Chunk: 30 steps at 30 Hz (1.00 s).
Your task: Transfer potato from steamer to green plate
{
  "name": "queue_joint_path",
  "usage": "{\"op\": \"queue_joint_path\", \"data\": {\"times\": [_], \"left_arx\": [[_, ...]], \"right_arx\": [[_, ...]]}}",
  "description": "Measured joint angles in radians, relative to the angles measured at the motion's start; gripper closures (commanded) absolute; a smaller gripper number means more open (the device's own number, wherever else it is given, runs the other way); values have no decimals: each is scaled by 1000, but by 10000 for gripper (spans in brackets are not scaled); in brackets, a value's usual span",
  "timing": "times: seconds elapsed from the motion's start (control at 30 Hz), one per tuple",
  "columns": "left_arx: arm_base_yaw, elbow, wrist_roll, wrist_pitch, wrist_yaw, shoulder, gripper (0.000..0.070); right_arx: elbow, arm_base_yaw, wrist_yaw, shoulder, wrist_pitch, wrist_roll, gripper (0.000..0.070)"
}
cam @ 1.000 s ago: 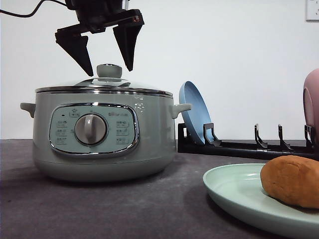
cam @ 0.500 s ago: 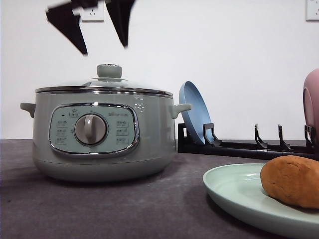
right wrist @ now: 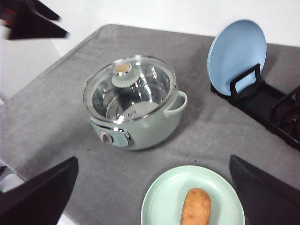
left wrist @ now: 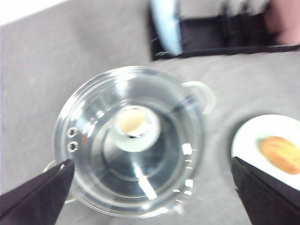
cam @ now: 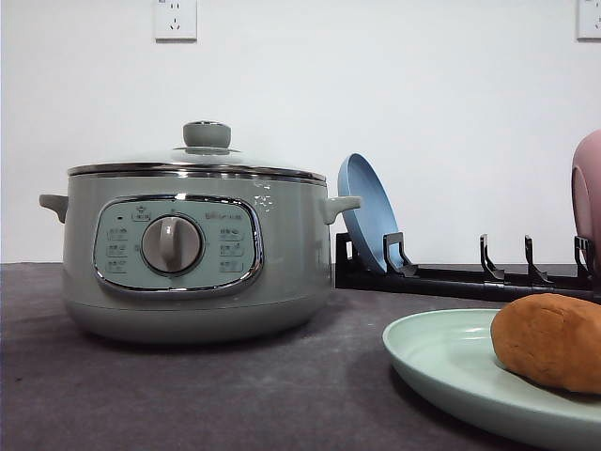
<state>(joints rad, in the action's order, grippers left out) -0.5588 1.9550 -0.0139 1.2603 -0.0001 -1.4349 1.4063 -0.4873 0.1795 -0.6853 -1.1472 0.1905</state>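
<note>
The potato (cam: 549, 340) lies on the green plate (cam: 441, 362) at the table's front right, and it is seen from above in the right wrist view, potato (right wrist: 196, 206) on green plate (right wrist: 161, 201). The steamer (cam: 192, 258) stands to the left with its glass lid on. My left gripper (left wrist: 152, 161) hangs open high above the lid knob (left wrist: 132, 125), nothing between its fingers. My right gripper (right wrist: 153, 158) is open too, high on the near side of the plate.
A black dish rack (cam: 451, 272) at the back right holds an upright blue plate (cam: 366, 216) and a pink plate (cam: 588, 197) at the right edge. A dark blurred part of my left arm (right wrist: 30, 21) hangs above the table's left side.
My open left gripper has risen from just above the lid knob and left the top of the front view. The steamer, plate and potato have not moved.
</note>
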Motion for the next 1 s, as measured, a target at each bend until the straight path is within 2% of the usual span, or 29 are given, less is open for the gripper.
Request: {"op": "queue_joint_path", "data": {"times": [0.13, 0.3, 0.43, 0.63, 0.77, 1.0], "left_arx": [[-44, -97, 0, -17, 3, 141, 0], [-62, -302, -6, -72, 3, 342, 0], [-62, -504, -37, -139, 3, 546, 0], [-62, -732, -108, -223, 3, 851, 0], [-64, -799, -173, -216, 3, 978, 0], [-64, -808, -216, -193, 3, 1030, 0]], "right_arx": [[0, 0, 0, 0, -16, 0, 47], [0, 0, 1, 0, -20, -5, 47], [0, 0, 11, 0, -40, -17, 47], [-3, 0, 30, 4, -107, -77, 47], [-33, 0, 30, 39, -110, -95, 47], [-161, 0, 31, 158, -108, -105, 47]]}}
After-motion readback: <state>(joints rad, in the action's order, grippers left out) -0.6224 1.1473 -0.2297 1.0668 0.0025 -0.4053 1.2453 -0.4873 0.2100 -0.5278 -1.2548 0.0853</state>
